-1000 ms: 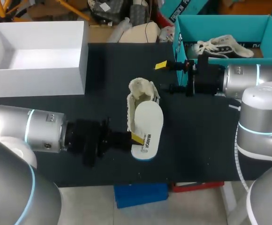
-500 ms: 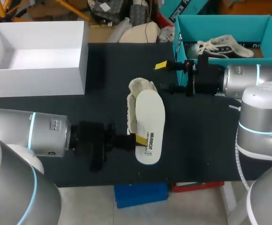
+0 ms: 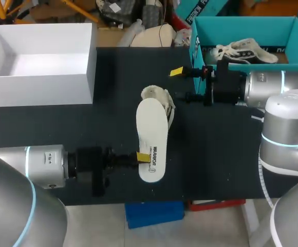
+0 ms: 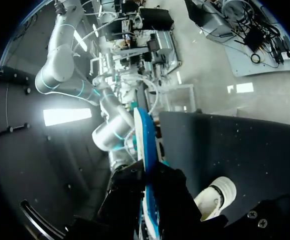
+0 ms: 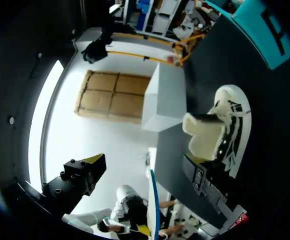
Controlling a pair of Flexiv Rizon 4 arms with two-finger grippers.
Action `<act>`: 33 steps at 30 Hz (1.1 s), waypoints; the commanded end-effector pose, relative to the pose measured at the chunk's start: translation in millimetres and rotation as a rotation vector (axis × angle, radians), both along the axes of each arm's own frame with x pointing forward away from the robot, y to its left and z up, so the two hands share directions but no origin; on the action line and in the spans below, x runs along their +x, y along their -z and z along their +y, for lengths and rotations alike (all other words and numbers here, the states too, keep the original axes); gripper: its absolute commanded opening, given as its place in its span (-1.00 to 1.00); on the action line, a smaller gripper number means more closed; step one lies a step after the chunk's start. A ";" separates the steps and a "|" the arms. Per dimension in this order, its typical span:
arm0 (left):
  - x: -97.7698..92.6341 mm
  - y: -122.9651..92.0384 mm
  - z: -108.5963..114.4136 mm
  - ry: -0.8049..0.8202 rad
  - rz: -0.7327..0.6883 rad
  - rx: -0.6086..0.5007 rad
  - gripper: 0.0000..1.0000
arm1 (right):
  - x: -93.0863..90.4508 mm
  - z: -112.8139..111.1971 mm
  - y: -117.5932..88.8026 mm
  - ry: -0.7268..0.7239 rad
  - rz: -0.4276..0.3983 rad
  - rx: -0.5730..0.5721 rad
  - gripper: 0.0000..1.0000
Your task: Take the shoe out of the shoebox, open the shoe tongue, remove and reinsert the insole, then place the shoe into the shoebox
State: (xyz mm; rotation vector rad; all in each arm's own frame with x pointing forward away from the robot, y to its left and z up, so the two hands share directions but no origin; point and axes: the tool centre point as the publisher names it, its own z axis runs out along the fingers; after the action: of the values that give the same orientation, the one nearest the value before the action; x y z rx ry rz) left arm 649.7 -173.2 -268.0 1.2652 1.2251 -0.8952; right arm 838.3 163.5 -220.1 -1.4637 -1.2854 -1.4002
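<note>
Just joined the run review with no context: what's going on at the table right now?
The left pincer is shut on the white insole, holding it out of the shoe. In the head view the insole overlaps the shoe, which lies on the black table. The right pincer is open beside the shoe's tongue end and grips nothing. The insole is out and not yet reinserted. The white box sits at the far left.

The head camera looks down on the table from above-behind. The left wrist camera, at 8 o'clock, hugs the insole edge-on; the right, at 3 o'clock, faces the shoe all three share.
</note>
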 end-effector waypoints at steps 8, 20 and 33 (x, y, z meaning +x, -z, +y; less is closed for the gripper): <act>66.7 12.1 -9.1 0.034 -0.028 -0.043 -1.00 | -0.2 1.8 0.9 0.004 0.000 0.000 1.00; 118.9 15.8 -18.0 0.014 -0.006 0.000 -1.00 | -0.2 1.8 0.9 0.004 0.000 0.000 1.00; 127.7 7.9 -9.5 0.018 -0.015 -0.036 -1.00 | -0.2 1.8 0.9 0.004 0.000 0.000 1.00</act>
State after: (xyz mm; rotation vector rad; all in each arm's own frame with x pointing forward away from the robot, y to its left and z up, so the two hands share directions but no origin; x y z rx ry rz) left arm 778.3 -184.8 -276.1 1.2494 1.1853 -0.9151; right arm 838.3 163.6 -220.4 -1.4634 -1.2846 -1.4015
